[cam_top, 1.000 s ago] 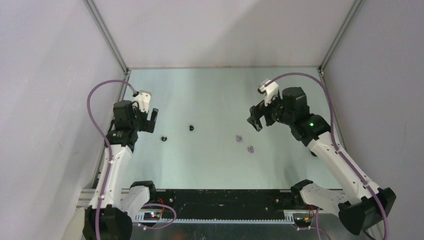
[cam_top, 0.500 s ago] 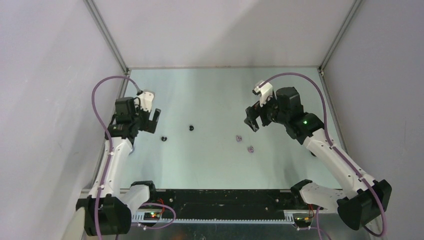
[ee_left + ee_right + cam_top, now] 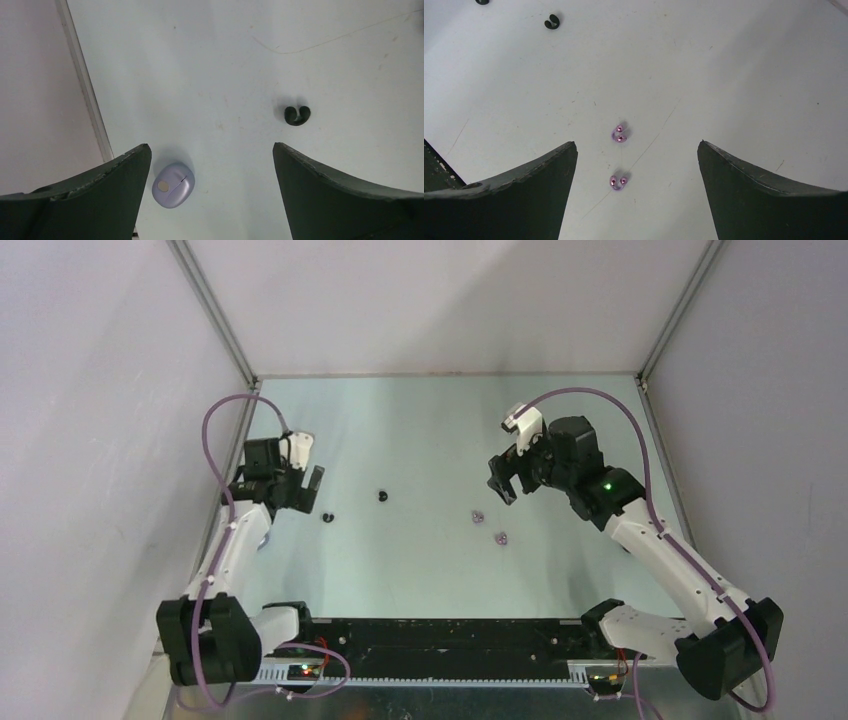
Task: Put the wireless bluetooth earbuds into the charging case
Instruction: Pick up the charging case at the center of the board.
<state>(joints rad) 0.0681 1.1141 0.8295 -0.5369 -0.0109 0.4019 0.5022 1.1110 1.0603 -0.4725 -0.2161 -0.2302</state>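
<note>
Lower wide-open, empty right hand (image 3: 636, 145) squarely over purple earbuds (image 3: 619, 134) lying right of desk (image 3: 749, 75) centre; pinch one gently. Ready wide, empty left hand (image 3: 211, 147) beside lavender charging case (image 3: 172, 185) by left edge.

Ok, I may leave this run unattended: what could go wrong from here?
The farther purple earbud and nearer purple earbud lie close together in line with the open right gripper; closing may knock both.
The charging case looks shut and sits by the table edge, beside a finger of the open left gripper; a descent could shove it.
The black earbud is tiny for such wide jaws, so it may slip.
</note>
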